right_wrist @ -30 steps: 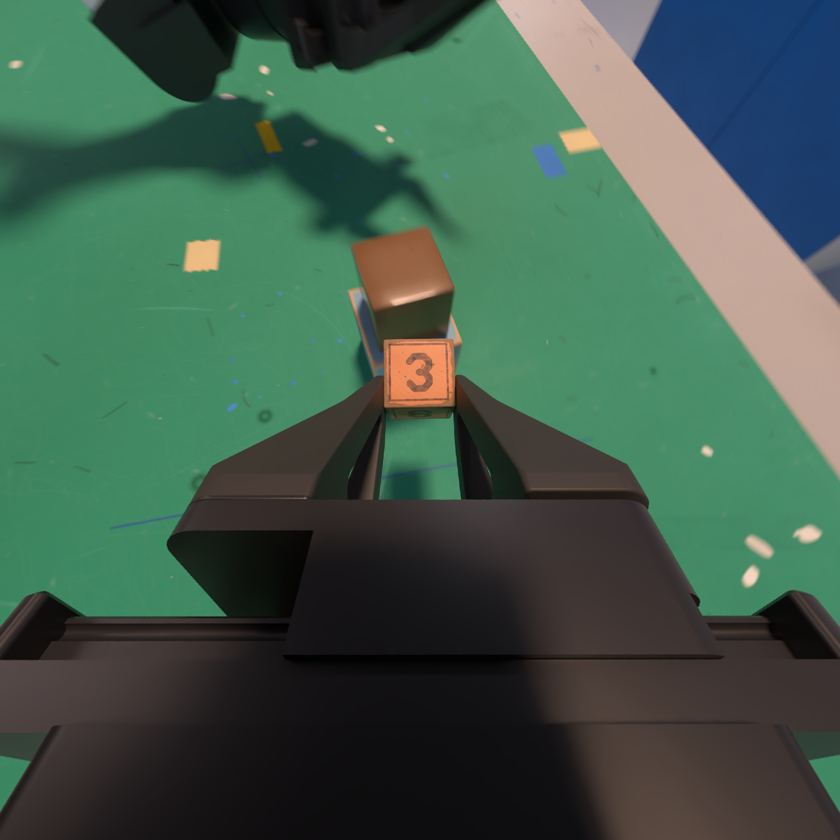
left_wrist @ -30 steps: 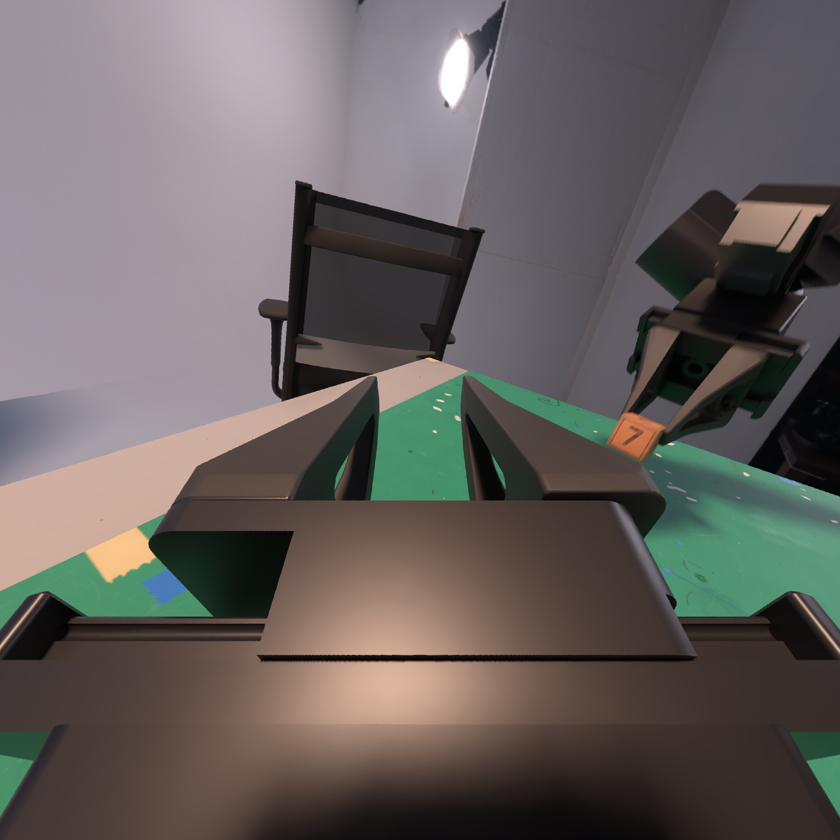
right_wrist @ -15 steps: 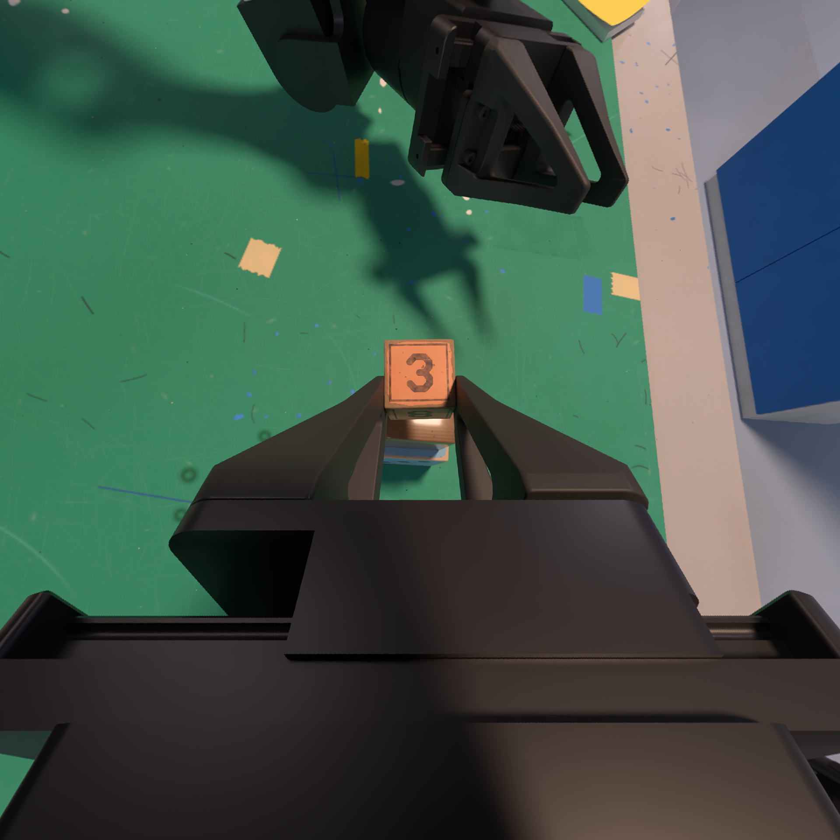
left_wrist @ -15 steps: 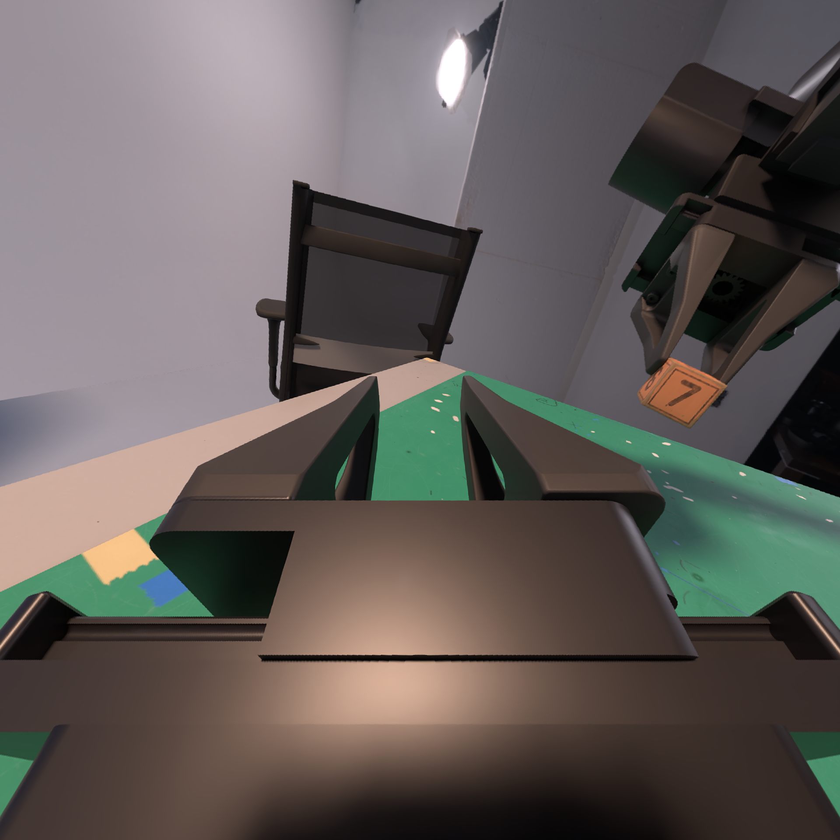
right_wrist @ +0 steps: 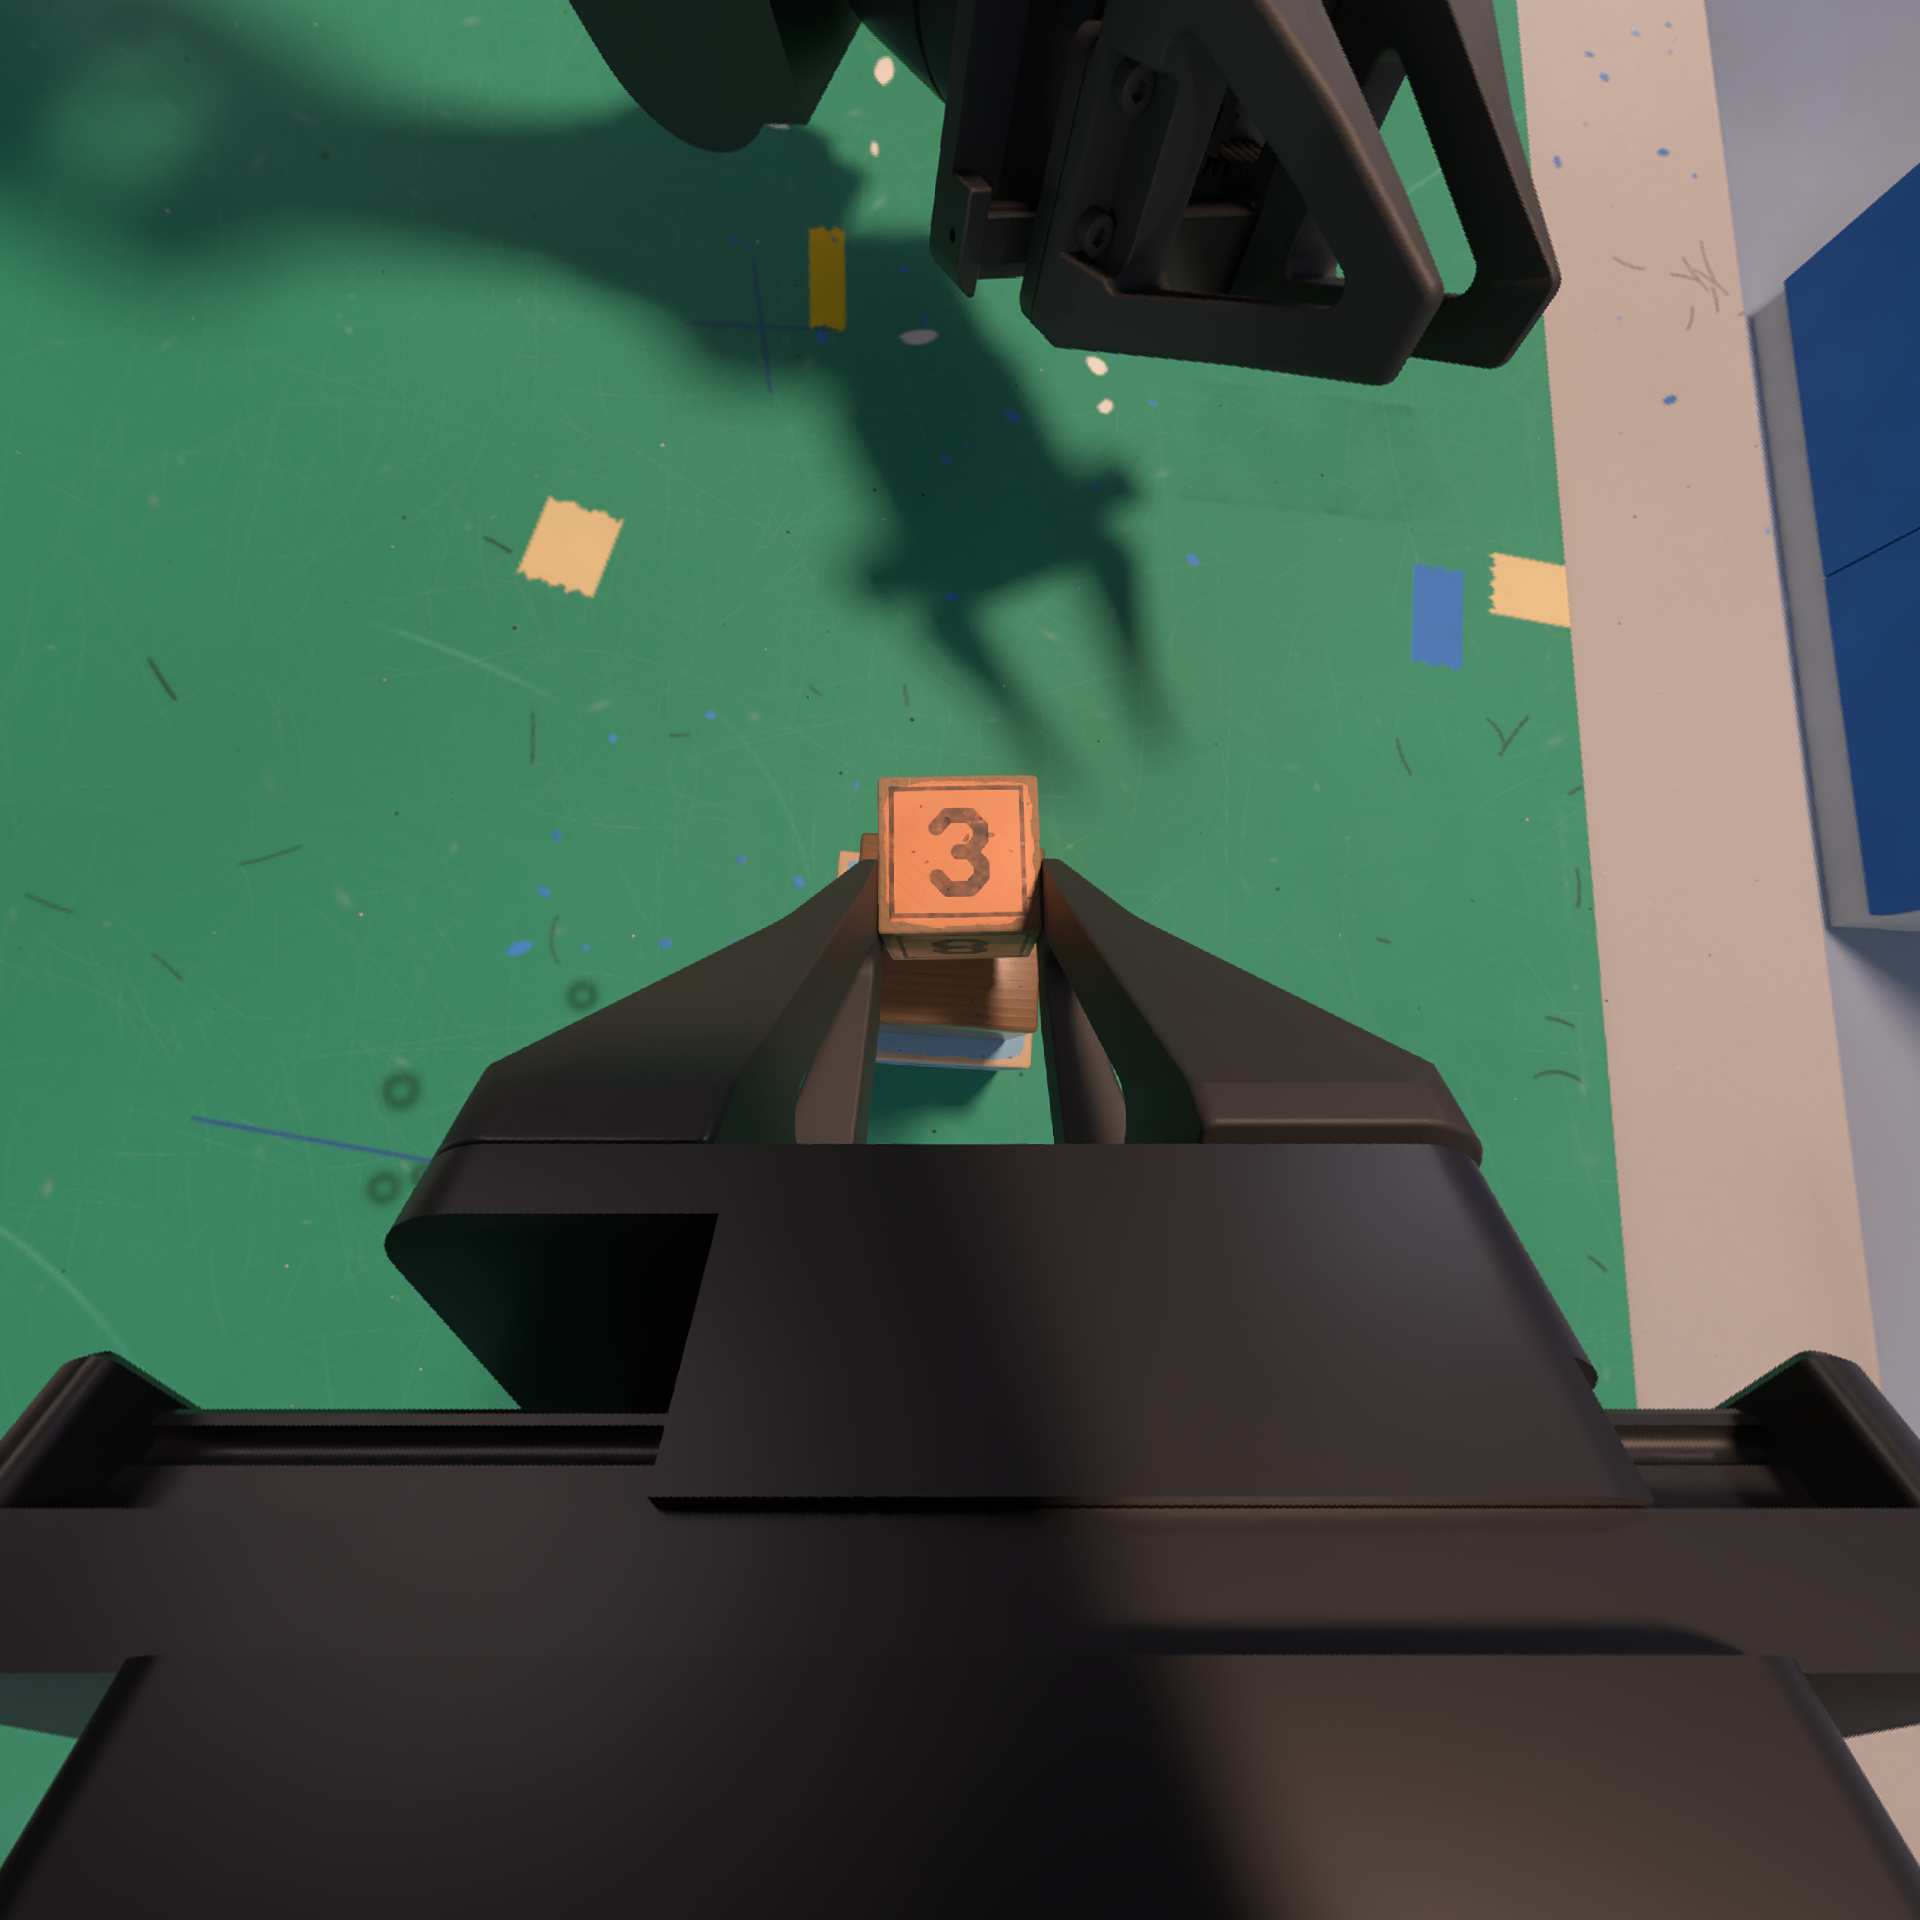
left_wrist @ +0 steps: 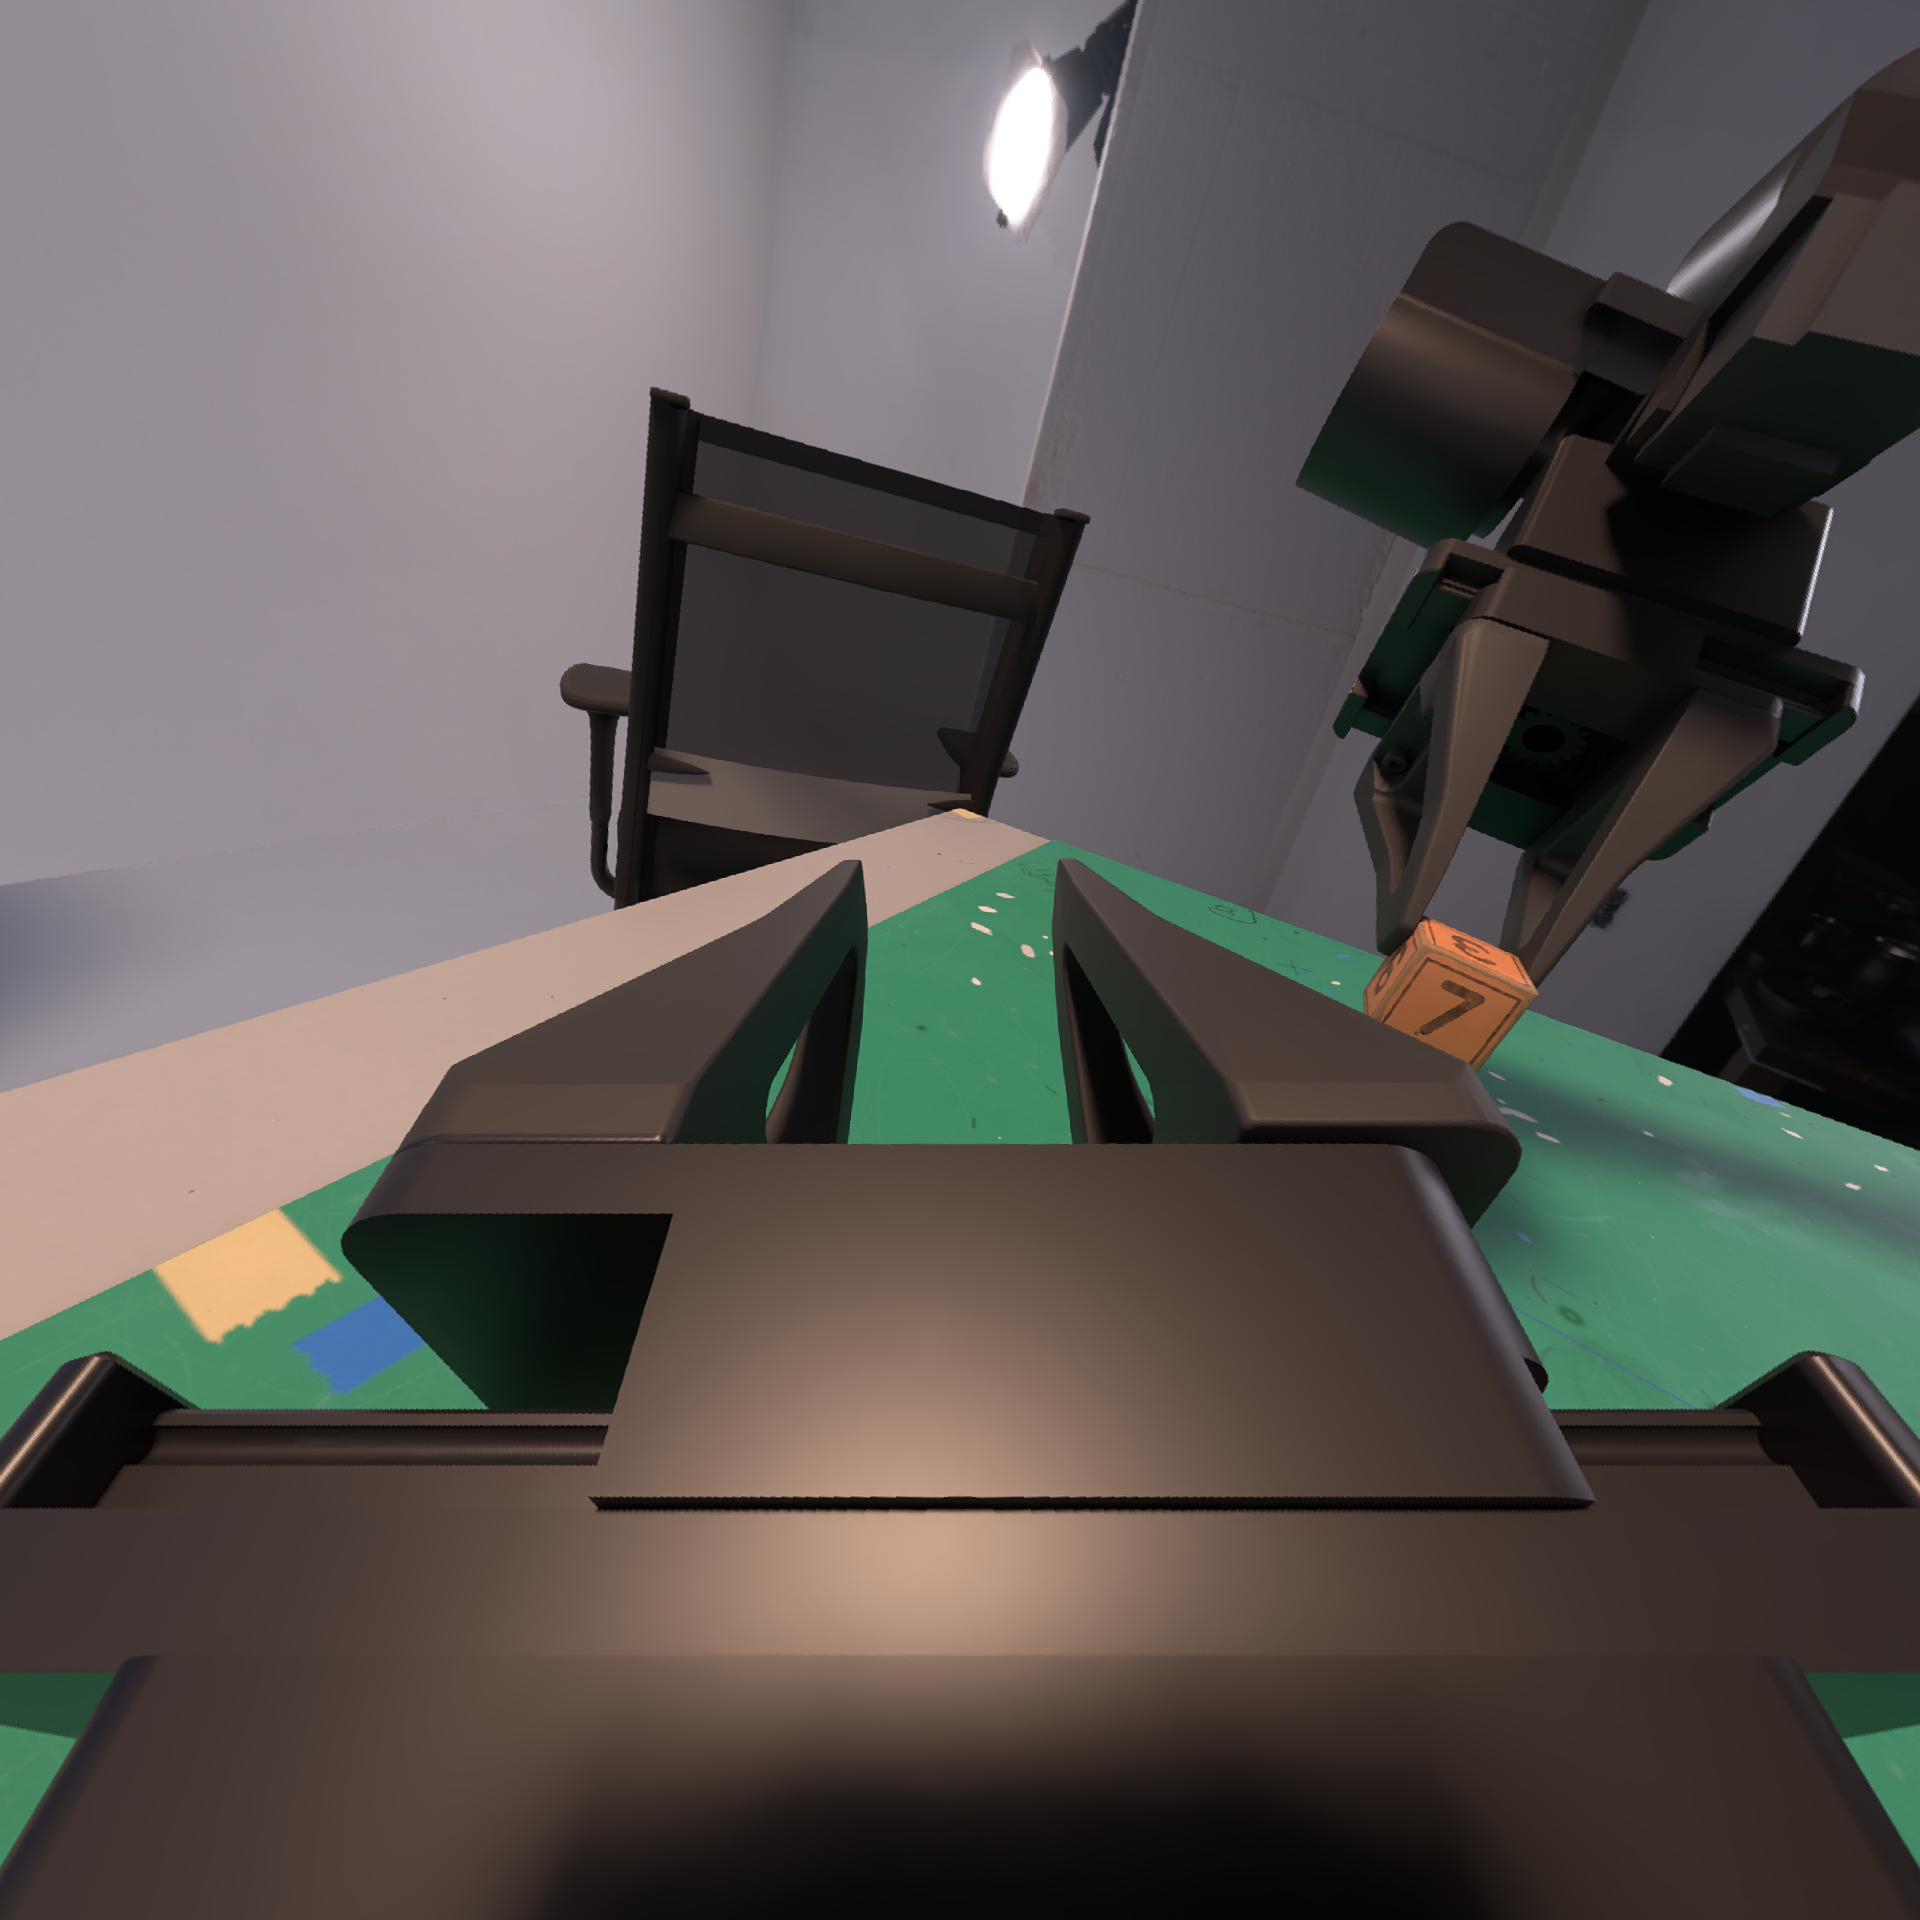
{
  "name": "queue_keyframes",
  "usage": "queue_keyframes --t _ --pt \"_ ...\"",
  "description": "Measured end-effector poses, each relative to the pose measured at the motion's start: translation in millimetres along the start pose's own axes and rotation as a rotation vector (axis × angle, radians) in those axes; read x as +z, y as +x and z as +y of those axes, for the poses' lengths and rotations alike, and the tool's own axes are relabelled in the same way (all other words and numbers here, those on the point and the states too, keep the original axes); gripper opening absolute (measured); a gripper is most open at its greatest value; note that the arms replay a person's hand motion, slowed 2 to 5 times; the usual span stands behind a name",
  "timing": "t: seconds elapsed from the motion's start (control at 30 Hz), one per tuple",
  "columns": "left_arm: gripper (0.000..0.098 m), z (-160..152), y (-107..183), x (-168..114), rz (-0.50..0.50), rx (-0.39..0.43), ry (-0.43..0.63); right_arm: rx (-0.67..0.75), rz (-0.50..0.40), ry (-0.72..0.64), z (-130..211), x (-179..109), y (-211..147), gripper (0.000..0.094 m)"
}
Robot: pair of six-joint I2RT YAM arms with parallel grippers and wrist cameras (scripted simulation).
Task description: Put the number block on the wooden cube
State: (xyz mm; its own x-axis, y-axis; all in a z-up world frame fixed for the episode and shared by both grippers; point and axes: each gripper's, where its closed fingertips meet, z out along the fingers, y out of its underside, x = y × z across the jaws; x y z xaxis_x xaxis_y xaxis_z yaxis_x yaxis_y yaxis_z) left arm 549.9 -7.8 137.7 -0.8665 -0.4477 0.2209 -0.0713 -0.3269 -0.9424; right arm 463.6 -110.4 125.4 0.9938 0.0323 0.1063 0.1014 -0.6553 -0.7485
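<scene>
Holding the small orange wooden number block (right_wrist: 957,854) pinched between its two dark fingertips, the right gripper (right_wrist: 957,904) points almost straight down at the green mat (right_wrist: 312,727). Directly beneath the block, in line with the fingers, sits the plain brown wooden cube (right_wrist: 1003,992), itself resting on a pale block with a blue face (right_wrist: 951,1047). The number block appears centred over the cube and slightly tilted; whether they already touch cannot be told. The coming move is judged to turn on that vertical alignment. The left gripper (left_wrist: 958,914), fingers narrowly parted and empty, is held well above the mat near its edge, clearly farther from the stack. A black chair (left_wrist: 831,644) stands beyond the table.
</scene>
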Motion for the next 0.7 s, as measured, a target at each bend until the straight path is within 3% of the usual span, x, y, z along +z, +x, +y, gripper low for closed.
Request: queue_keyframes --t 0.7 --pt "0.0304 3 -1 1 0.001 -0.016 -0.014 0.065 -0.024 -0.019 10 4 1 0.0251"
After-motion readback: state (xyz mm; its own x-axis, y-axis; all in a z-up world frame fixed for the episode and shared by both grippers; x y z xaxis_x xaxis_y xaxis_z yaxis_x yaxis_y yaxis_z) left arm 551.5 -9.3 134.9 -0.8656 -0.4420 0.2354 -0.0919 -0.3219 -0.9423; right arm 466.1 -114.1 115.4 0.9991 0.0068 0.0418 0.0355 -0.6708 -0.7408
